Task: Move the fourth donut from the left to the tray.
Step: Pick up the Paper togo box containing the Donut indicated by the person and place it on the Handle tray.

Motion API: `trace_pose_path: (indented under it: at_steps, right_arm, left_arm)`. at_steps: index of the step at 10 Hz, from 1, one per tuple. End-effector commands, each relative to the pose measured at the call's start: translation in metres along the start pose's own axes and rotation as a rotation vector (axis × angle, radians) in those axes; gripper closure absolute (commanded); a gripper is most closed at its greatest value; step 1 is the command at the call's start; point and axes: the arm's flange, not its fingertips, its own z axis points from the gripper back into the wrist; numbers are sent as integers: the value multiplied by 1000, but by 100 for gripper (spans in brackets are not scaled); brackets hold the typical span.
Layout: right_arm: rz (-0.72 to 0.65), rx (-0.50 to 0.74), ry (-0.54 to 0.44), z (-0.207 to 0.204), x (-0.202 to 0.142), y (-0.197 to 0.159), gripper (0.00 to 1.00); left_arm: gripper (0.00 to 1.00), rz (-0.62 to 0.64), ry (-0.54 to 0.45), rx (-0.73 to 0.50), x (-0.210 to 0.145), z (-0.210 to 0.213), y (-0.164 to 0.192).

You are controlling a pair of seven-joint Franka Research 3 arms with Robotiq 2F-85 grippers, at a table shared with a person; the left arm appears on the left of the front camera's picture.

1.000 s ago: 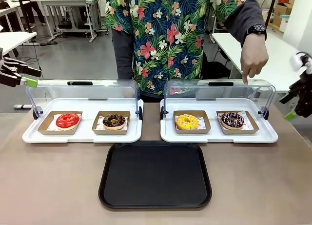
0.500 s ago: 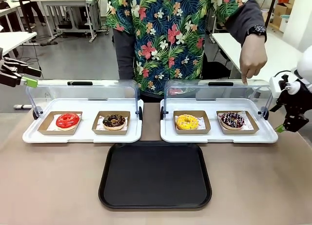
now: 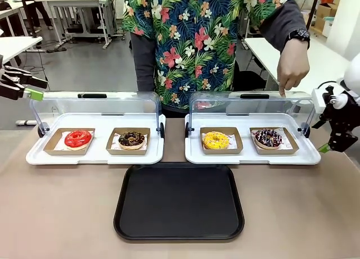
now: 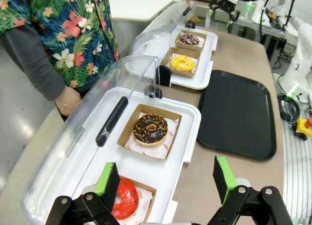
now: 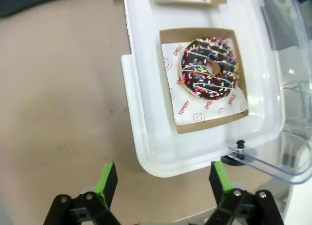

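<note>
Our right hand [image 5: 162, 178] hangs open, its green pads spread wide and holding nothing, above the bare surface [image 5: 58, 112] just off the corner of the white display tray [image 5: 141, 117]. Just ahead of the fingertips, inside that tray, sits the brown cardboard holder [image 5: 204, 32]. In it, on a printed paper liner [image 5: 178, 103], lies the fourth donut [image 5: 209, 66], chocolate-glazed with coloured sprinkles. We judge it light, soft and easily marred: the glaze would smear and the ring would squash under our pads. So we would take the holder by its low wall nearest the hand, one pad inside and one outside. We would keep it level, since the donut looks to lie loose on the paper. Beyond the donut the clear lid [image 5: 273, 164] stands open, with a person's hand [image 3: 292, 65] on its top. The black tray [image 3: 179, 201] lies well off to the hand's side, across the surface. Our left hand [image 4: 165, 175] is likewise open and empty, over the other display tray [image 4: 190, 132].
</note>
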Motion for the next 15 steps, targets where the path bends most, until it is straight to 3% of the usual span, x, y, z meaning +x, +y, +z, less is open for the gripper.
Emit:
trace_pose_path:
  at_steps: [1,8,15]
  right_arm:
    - [76,-21,86,-14,18,-1,0]
    - [196,-48,123,-70,36,-10,0]
    - [196,-67,112,-99,29,-27,0]
  left_arm:
    - [0,-3,5,-4,2,1,0]
    - [0,-3,5,-4,2,1,0]
    - [0,-3,5,-4,2,1,0]
